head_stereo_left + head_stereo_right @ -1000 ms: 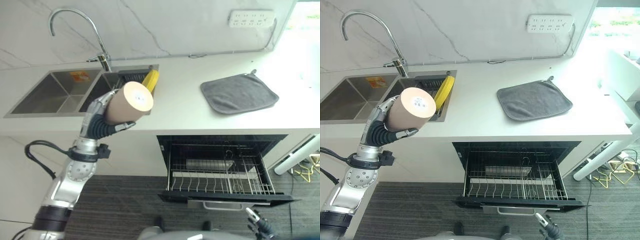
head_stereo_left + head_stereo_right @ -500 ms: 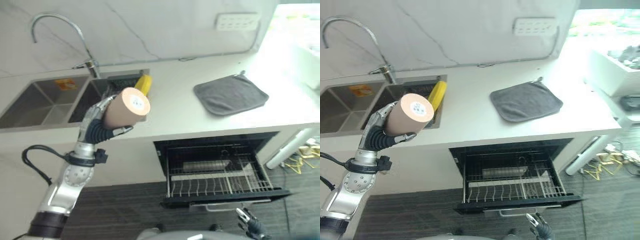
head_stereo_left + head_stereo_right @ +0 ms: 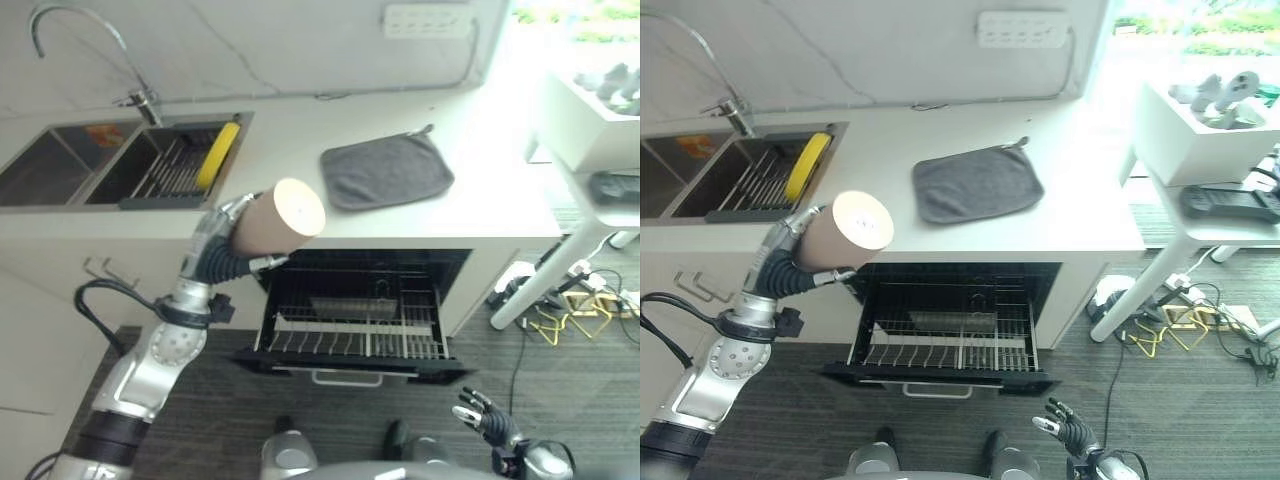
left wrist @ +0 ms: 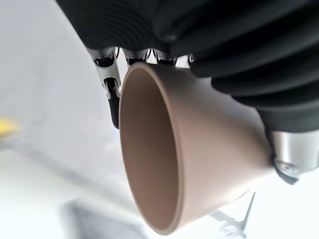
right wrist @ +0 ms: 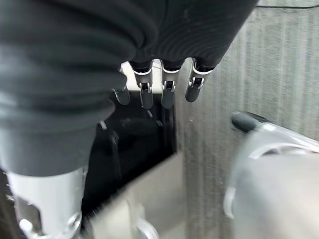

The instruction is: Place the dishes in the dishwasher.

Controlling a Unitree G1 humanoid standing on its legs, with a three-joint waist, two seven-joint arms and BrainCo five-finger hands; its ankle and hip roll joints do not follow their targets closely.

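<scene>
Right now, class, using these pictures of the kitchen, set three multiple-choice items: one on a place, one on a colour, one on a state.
1. Where is the tan cup?
A. In the left hand
B. In the sink
C. On the rack

2. What colour is the dish standing in the sink rack?
A. Blue
B. Yellow
C. Red

3. What state is the dishwasher in?
A. Shut
B. Open, rack pulled out
C. Open, rack full of plates

Answers:
1 A, since the fingers curl round the cup above the floor.
2 B, as the yellow dish stands on edge there.
3 B, because the wire rack juts out under the counter.
</scene>
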